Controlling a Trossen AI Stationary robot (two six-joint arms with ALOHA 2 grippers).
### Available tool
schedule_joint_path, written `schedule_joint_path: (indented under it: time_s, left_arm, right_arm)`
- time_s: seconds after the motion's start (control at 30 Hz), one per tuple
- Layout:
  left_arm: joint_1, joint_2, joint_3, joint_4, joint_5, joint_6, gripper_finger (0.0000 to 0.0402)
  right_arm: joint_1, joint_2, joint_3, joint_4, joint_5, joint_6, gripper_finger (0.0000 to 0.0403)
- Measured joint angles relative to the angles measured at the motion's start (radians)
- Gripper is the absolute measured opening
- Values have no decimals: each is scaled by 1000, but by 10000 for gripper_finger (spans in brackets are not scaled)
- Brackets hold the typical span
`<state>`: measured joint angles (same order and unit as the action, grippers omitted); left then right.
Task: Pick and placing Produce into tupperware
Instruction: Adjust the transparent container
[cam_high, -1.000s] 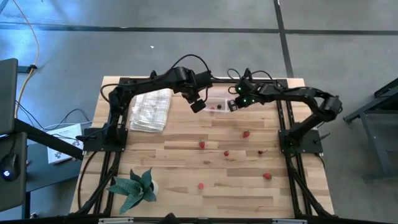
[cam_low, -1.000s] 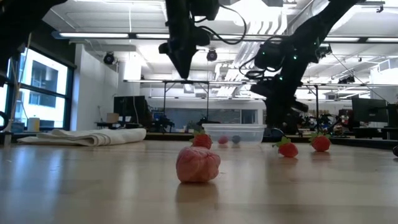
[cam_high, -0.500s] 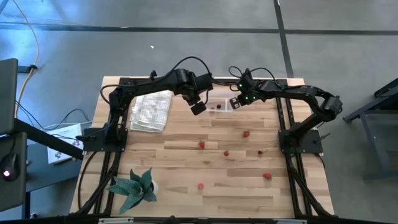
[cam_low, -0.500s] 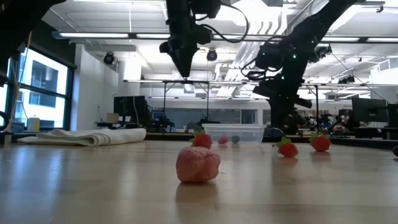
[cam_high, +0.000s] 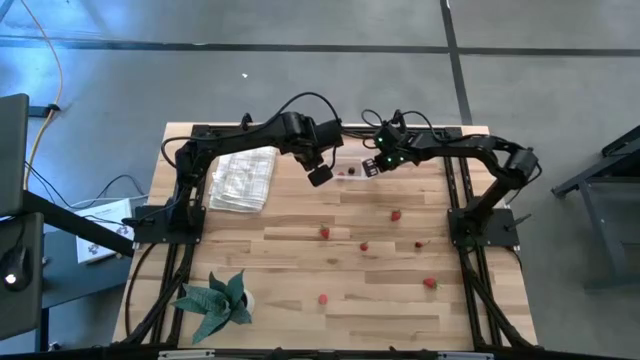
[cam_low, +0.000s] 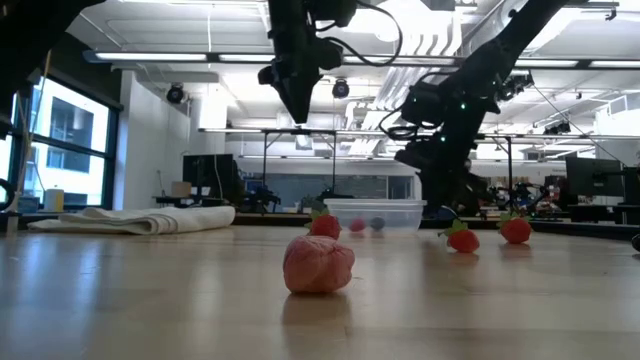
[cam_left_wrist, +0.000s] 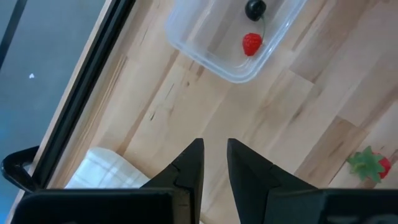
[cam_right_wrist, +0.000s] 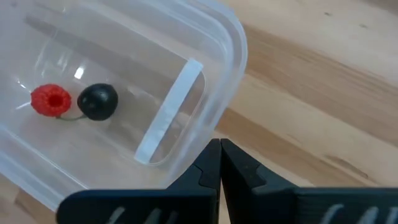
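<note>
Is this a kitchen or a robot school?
Probably a robotics lab or workshop, not a kitchen. Behind the pale wooden table is a big open room with exposed ceiling pipes and strip lights, metal frames and more equipment, and a bare grey concrete floor.

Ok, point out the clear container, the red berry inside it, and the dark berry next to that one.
clear container (cam_right_wrist: 224, 46): right wrist view, on its rounded corner rim.
red berry (cam_right_wrist: 50, 99): right wrist view, on the berry's middle.
dark berry (cam_right_wrist: 98, 101): right wrist view, on the middle of its round body.
</note>
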<state>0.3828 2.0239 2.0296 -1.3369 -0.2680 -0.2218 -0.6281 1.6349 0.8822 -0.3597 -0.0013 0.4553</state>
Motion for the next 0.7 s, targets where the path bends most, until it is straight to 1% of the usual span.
schedule_joint_path:
  time_s: [0.17,0.7]
  left_arm:
    - [1,0,0,0,1,0,62]
    - [1,0,0,0,6,-3,62]
  right_arm:
    - [0,2,0,39,-13,10,0]
    - [0,2,0,84,-45,19,0]
